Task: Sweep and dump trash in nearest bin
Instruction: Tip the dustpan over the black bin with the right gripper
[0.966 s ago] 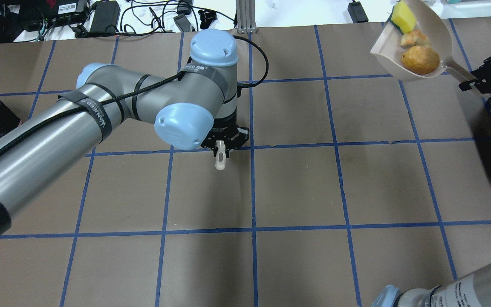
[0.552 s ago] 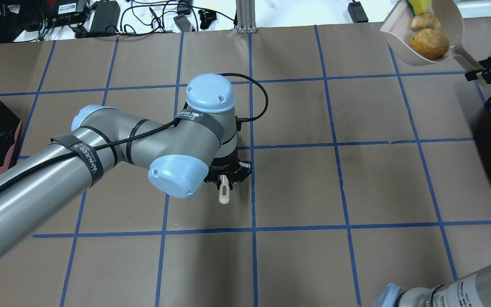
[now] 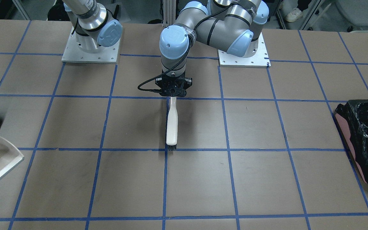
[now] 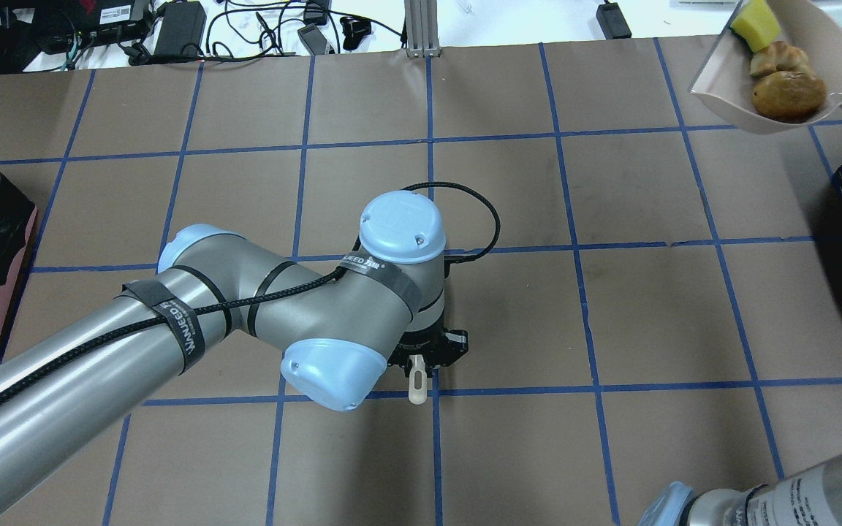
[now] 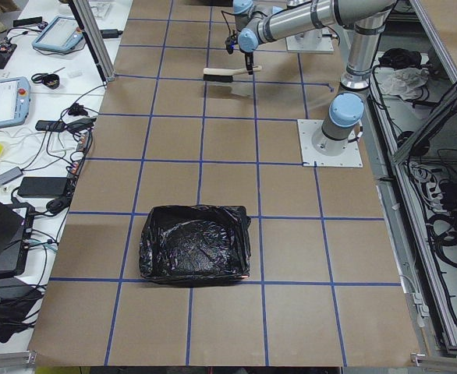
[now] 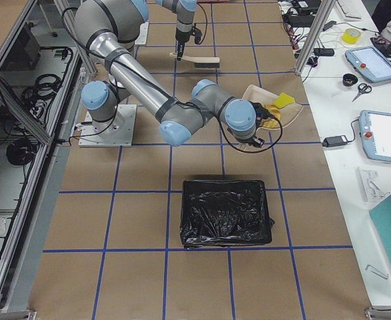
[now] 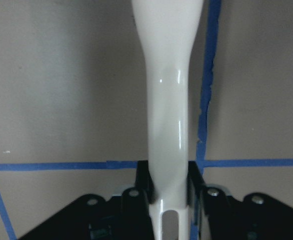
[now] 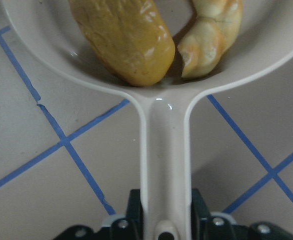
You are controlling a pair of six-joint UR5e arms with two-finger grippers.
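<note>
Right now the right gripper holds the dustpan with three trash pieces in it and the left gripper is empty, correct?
No. The left gripper is shut on the white brush, as the left wrist view shows. The rest holds.

Left arm [image 4: 63, 380] and right arm [image 6: 137, 77]: silver-grey tubes, pale-blue round joint caps [image 4: 400, 228], black braided cable [image 4: 267, 296] along the left one under black straps [image 4: 176, 329] with white lettering, square screwed metal base plates [image 3: 72, 57], black left pincer [image 3: 172, 95] and right pincer [image 8: 165, 205] with small silver screws.

Robotics lab: arm bases [image 3: 88, 55] bolted to blue-taped grid table [image 4: 647, 314]; teach pendants [image 6: 384, 137], power bricks [image 4: 180, 29], cables [image 4: 267, 25] alongside.
</note>
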